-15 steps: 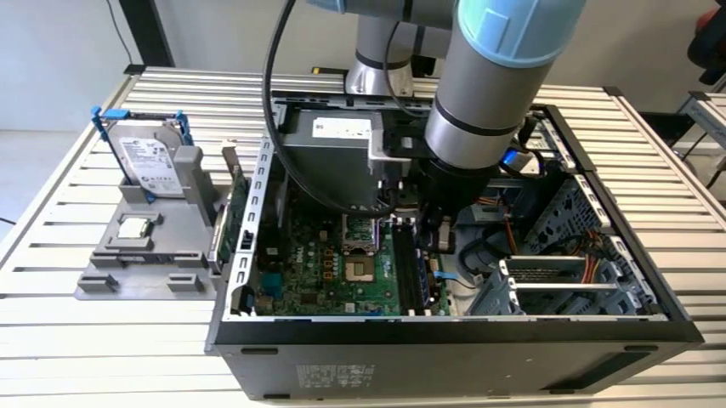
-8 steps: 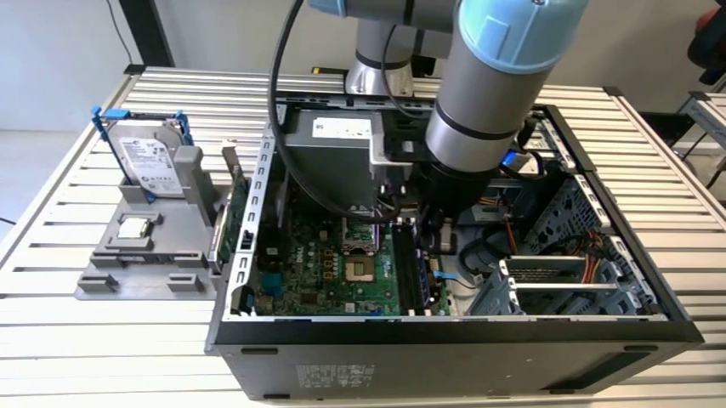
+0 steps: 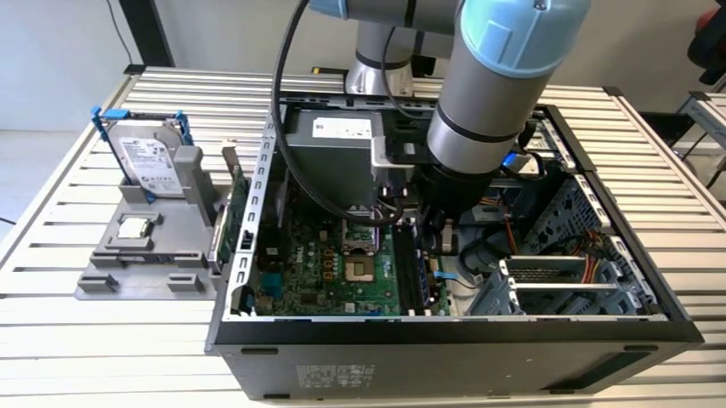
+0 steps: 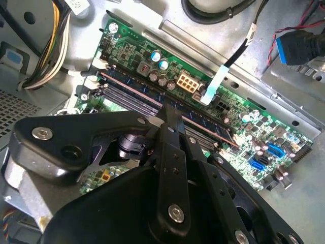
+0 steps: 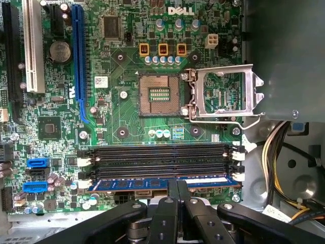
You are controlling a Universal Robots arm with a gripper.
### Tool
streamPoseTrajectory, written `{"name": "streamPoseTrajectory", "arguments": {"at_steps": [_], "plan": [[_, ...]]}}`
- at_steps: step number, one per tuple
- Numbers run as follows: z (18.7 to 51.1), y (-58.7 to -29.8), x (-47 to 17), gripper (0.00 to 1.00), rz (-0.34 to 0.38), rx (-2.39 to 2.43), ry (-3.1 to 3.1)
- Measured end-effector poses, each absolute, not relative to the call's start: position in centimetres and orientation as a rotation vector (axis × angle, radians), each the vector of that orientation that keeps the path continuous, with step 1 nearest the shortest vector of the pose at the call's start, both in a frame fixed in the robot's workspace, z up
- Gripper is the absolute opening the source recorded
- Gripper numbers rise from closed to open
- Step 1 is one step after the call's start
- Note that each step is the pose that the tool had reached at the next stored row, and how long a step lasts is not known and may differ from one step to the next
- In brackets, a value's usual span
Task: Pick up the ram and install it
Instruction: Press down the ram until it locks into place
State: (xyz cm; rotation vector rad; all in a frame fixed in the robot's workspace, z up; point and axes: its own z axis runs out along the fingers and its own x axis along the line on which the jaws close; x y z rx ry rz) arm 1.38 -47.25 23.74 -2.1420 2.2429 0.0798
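End effector [image 5: 177,190] pinched narrow on ram [image 5: 152,183], seated in outermost motherboard [image 5: 127,127] slot.

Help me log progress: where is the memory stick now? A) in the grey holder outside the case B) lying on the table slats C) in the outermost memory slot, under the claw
C: in the first wrist view the memory stick sits along the outermost slot on the motherboard, with the claw on it.
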Motion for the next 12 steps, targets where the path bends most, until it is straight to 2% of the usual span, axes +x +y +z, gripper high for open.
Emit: {"name": "streamPoseTrajectory", "arguments": {"at_steps": [12], "plan": [[22.5,-47.3,1.7,0.0,0.08,-2.142,2.243]]}}
